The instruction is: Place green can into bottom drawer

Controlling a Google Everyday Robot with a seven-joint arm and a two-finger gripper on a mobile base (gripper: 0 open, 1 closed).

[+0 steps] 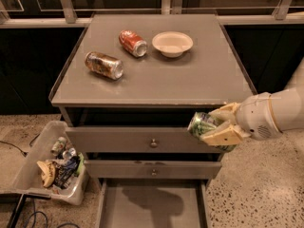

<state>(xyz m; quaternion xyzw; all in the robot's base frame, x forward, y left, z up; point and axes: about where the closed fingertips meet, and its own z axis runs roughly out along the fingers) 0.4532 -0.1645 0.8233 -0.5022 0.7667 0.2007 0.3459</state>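
Observation:
My gripper point(219, 126) comes in from the right on a white arm and is shut on the green can point(203, 125). The can lies tilted between the cream fingers point(223, 135), its silver end facing left. It hangs in the air in front of the top drawer's right end, below the cabinet top's front edge. The bottom drawer point(152, 208) is pulled open below and to the left of the can; its flat grey floor is bare.
On the grey cabinet top point(190, 80) lie a red can point(133, 42) and a brown-orange can point(104, 65), with a white bowl point(172, 43) standing beside them. Two knobbed drawers point(153, 142) are closed. A clear bin of trash point(52, 163) stands on the floor at left.

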